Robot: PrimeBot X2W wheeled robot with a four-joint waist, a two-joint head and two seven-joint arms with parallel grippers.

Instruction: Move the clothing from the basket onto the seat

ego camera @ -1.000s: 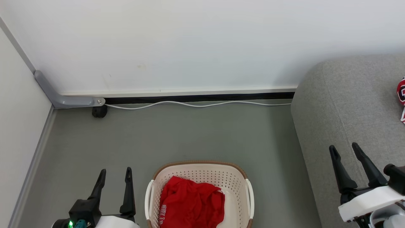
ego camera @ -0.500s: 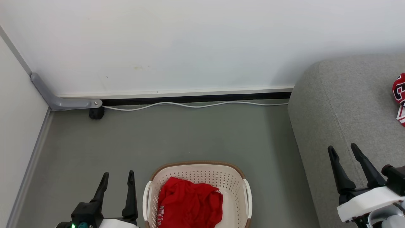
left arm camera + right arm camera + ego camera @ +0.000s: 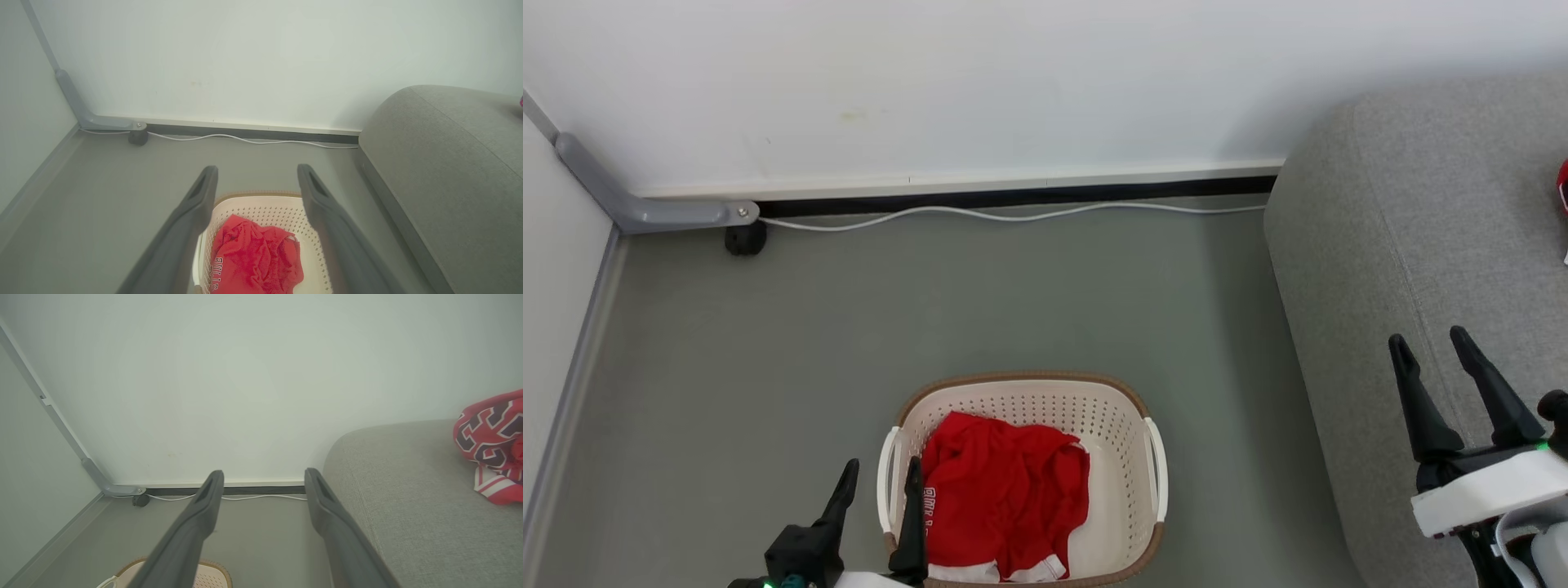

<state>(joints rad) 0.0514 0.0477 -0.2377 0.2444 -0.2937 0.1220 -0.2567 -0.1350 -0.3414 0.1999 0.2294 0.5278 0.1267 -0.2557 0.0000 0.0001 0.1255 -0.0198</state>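
Note:
The cream perforated basket (image 3: 1021, 379) stands on the grey floor with a crumpled red jersey (image 3: 1001, 490) inside, white trim at its near edge. My left gripper (image 3: 882, 465) is open at the basket's left rim, its right finger over the rim beside the jersey. In the left wrist view that gripper (image 3: 257, 168) frames the basket (image 3: 265, 210) and the jersey (image 3: 255, 261) below it. My right gripper (image 3: 1429, 339) is open and empty over the grey sofa (image 3: 1421, 204). Another red jersey (image 3: 490, 437) with black-and-white letters lies on the sofa (image 3: 408, 498), right of my right gripper (image 3: 263, 473).
A white cable (image 3: 1013, 214) runs along the base of the back wall. A grey conduit (image 3: 645, 214) and a small black caster (image 3: 745, 238) sit in the left corner. Grey floor (image 3: 931, 310) stretches between the basket, the wall and the sofa.
The camera has tilted down, so the scene sits higher in the picture. My left gripper has moved right, from beside the basket to over its left rim. The jersey lies as before.

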